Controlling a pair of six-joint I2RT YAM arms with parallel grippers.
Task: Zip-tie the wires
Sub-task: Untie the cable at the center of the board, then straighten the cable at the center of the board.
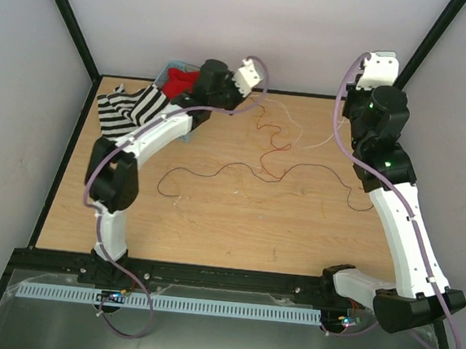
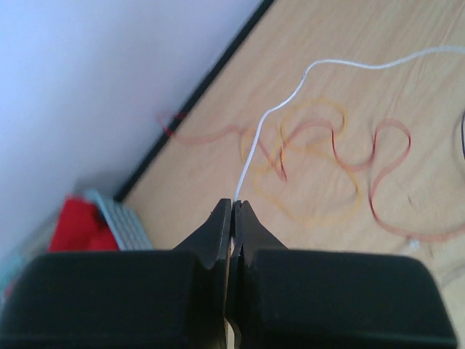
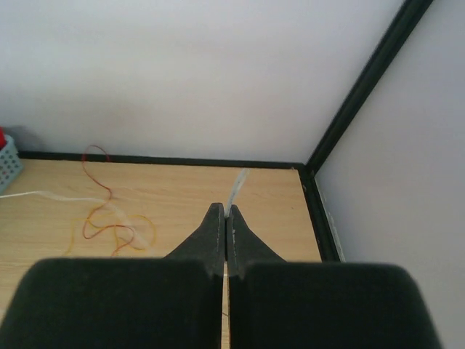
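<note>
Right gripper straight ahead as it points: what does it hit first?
The right gripper, shut on a pale plastic strip, would probably meet the white back wall near the black corner post; depth is unclear.

White-and-black arms (image 1: 153, 137), lilac cables (image 1: 150, 308)

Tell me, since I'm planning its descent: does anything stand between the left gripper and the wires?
Nothing visible lies between them, but the left gripper is shut on a thin white strip that trails out over the wires.
</note>
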